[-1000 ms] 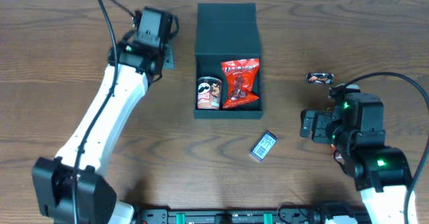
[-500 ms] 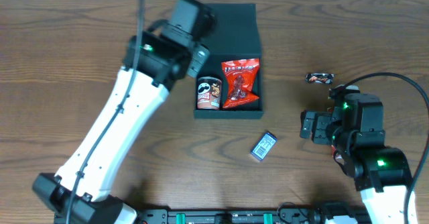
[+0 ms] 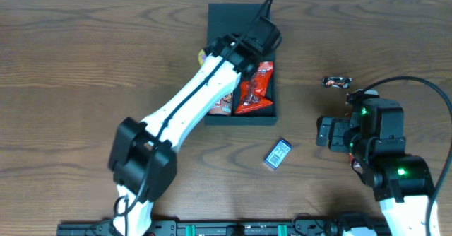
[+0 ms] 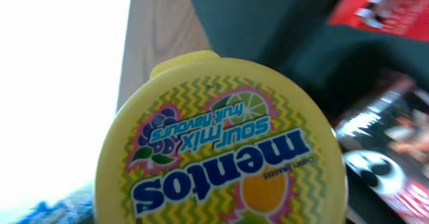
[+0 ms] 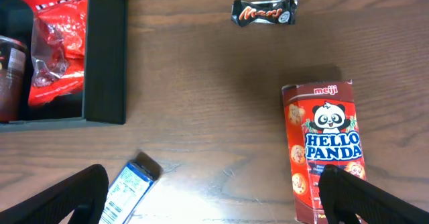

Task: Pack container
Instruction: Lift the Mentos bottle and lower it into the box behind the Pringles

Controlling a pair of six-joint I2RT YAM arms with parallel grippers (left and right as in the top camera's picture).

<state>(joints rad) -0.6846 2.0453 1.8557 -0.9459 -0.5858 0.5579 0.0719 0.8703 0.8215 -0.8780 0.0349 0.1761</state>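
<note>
Left claw (image 3: 256,37) is hanging over the open container (image 3: 236,17), and the yellow lid of a Mentos tub (image 4: 221,143) is filling its wrist camera (the fingers are hidden, so I cannot tell whether it is clenching the tub). The dark teal container is sitting at the far middle of the table (image 3: 70,66) with its flap lid open at the far side, and a red snack bag (image 3: 258,87) is lying inside at the right. Right claw (image 5: 214,177) is hovering with fingers spread wide, grasping nothing, over bare wood between a blue-and-white packet (image 5: 127,187) and a Hello Panda box (image 5: 325,150). A Mars bar (image 5: 263,13) is lying beyond them, well apart from the container.
</note>
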